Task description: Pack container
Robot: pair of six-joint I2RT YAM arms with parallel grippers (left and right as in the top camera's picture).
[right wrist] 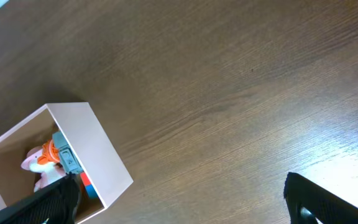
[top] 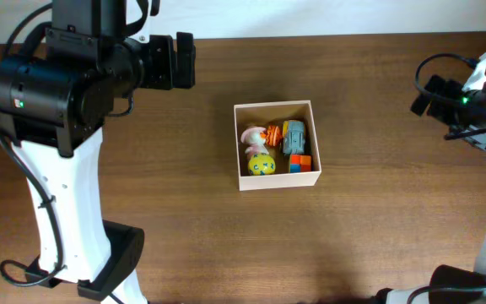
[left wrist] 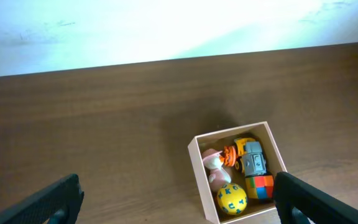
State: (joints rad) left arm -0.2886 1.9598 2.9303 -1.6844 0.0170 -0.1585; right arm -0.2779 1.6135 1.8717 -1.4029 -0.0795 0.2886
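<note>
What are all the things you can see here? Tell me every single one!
table: one, dark brown wood, under everything
container: one, white walls, middle of the table
ball: one, yellow with blue marks, in the container
cube: one, orange and blue, in the container beside the ball
grey toy: one, grey-blue, in the container next to the cube
orange toy: one, orange, in the container between the grey toy and the pink toy
pink toy: one, pink and white, in the container next to the ball
left gripper: one, black, open, holding nothing
right gripper: one, black, open, holding nothing
</note>
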